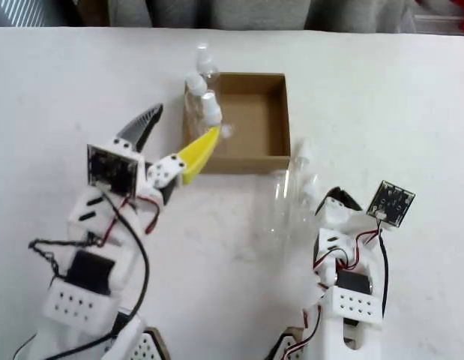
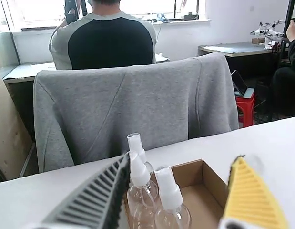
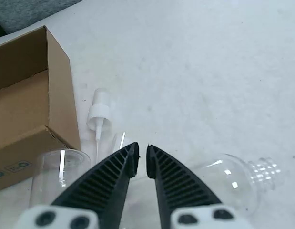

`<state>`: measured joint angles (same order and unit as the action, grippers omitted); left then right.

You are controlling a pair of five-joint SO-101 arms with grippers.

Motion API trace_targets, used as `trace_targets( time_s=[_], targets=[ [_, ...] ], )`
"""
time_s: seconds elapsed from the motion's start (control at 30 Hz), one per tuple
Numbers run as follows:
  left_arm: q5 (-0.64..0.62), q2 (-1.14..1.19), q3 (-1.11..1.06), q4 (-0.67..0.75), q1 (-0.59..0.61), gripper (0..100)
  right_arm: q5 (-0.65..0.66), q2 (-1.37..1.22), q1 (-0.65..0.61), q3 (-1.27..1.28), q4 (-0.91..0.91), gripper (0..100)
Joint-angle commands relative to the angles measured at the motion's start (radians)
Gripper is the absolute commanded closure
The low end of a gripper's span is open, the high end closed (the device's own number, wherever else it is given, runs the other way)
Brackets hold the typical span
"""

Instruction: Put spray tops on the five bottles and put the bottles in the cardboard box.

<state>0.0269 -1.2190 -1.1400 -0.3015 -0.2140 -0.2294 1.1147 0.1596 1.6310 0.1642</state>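
We found the left hand [image 1: 187,118] open beside the brown cardboard box [image 1: 255,124] containing three capped clear plastic bottles [image 1: 198,97], the right hand [image 3: 142,148] nearly closed above an uncapped clear bottle [image 3: 228,179] on the white counter [image 1: 381,97].

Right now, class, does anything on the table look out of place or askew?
Yes. A spray top lies loose on the table beside the cardboard box, and an uncapped bottle lies tipped on its side nearby.

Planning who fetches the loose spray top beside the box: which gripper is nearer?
Right. The right gripper is just short of the spray top; the left gripper is across the box.
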Motion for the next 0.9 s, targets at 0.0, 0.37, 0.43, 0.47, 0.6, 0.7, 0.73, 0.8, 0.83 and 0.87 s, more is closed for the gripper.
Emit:
trace_targets(
  time_s=[0.0,0.37,0.43,0.47,0.6,0.7,0.73,0.8,0.83,0.87],
  targets=[
    [-0.009,-0.165,0.005,-0.153,-0.002,68,0.003,0.01,0.002,-0.005,-0.002,98.1],
    [-0.011,-0.504,0.006,-0.454,0.156,68,0.009,0.015,0.004,-0.005,0.004,98.1],
    [-0.011,-0.526,0.005,-0.499,0.214,68,0.06,0.015,0.004,-0.005,0.005,98.1],
    [-0.011,-0.53,0.005,-0.526,0.243,68,0.089,0.015,0.004,-0.005,0.005,98.1],
    [-0.012,-0.53,-0.017,-0.646,0.311,68,0.184,0.015,0.01,0.006,0.005,98.1],
    [-0.014,-0.53,-0.075,-0.697,0.311,68,0.281,0.016,0.01,0.011,0.005,98.1],
    [-0.018,-0.53,-0.101,-0.698,0.311,69,0.304,0.016,0.012,0.011,0.005,98.1],
    [-0.057,-0.53,-0.158,-0.697,0.312,75,0.328,0.016,0.012,0.009,0.005,98.1],
    [-0.074,-0.533,-0.186,-0.697,0.312,80,0.328,0.016,0.012,0.006,0.005,98.2],
    [-0.091,-0.533,-0.21,-0.697,0.312,84,0.328,0.016,0.012,-0.005,0.005,98.2]
  ],
)
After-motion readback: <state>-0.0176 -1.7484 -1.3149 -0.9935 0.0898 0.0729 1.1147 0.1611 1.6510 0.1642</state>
